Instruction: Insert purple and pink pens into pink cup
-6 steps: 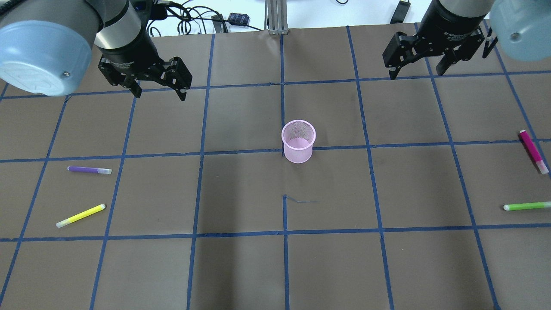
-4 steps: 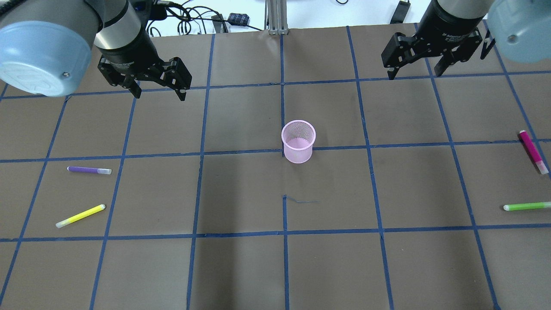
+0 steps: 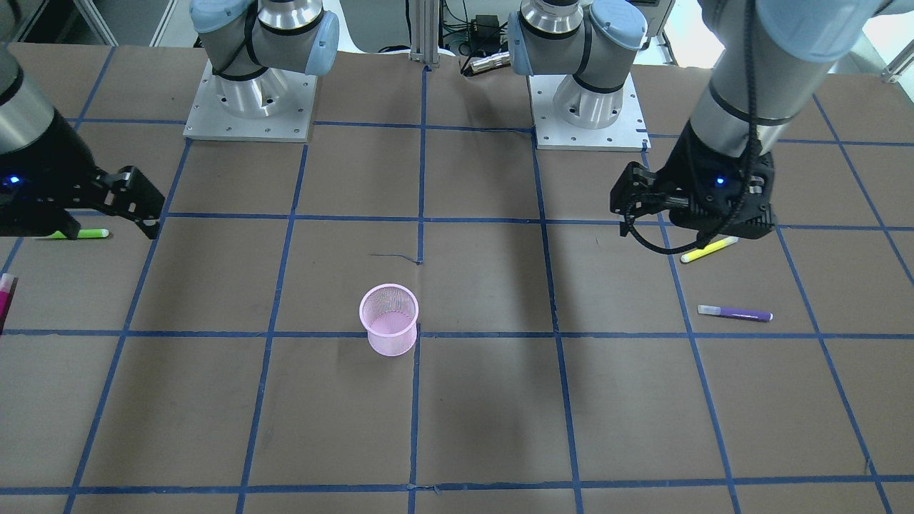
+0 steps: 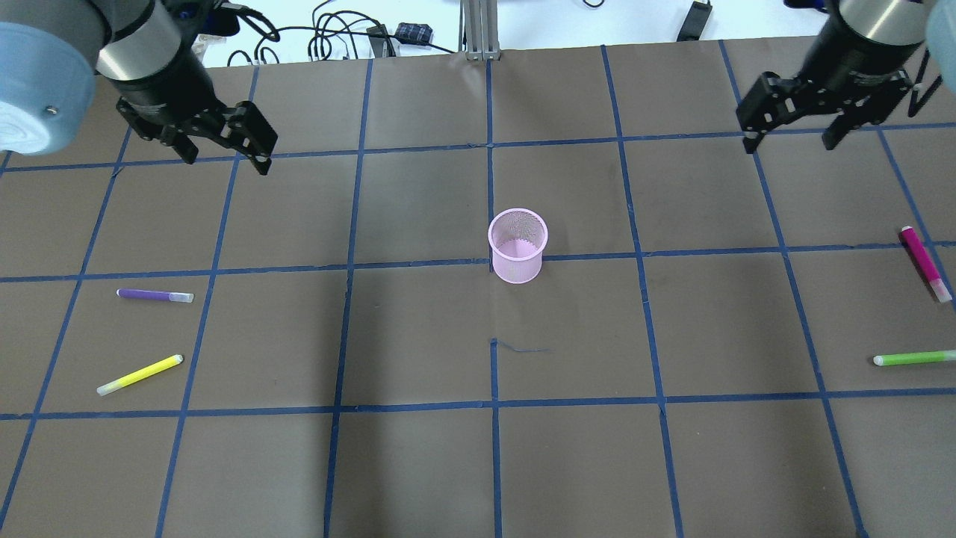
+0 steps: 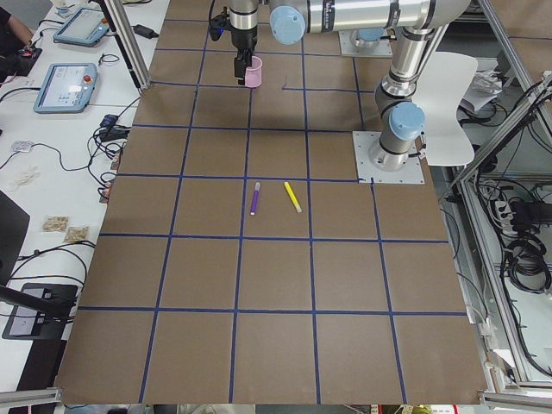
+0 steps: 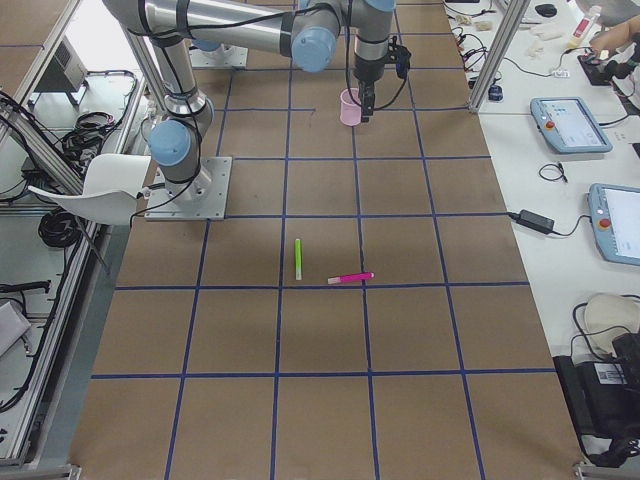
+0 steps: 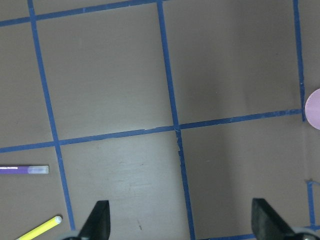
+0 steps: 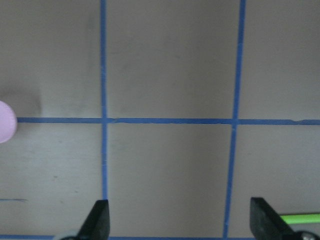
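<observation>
The pink mesh cup stands upright at the table's middle; it also shows in the front view. The purple pen lies flat at the left, also in the left wrist view and the front view. The pink pen lies at the far right edge. My left gripper is open and empty, high over the far left, well away from the purple pen. My right gripper is open and empty over the far right, away from the pink pen.
A yellow pen lies near the purple one. A green pen lies near the pink one at the right edge, also in the right wrist view. Blue tape lines grid the brown table. Cables lie beyond the far edge.
My left gripper has moved left, toward the table's left side. My right gripper has moved right, toward the right side. Both stay open. Pens and cup have not moved.
</observation>
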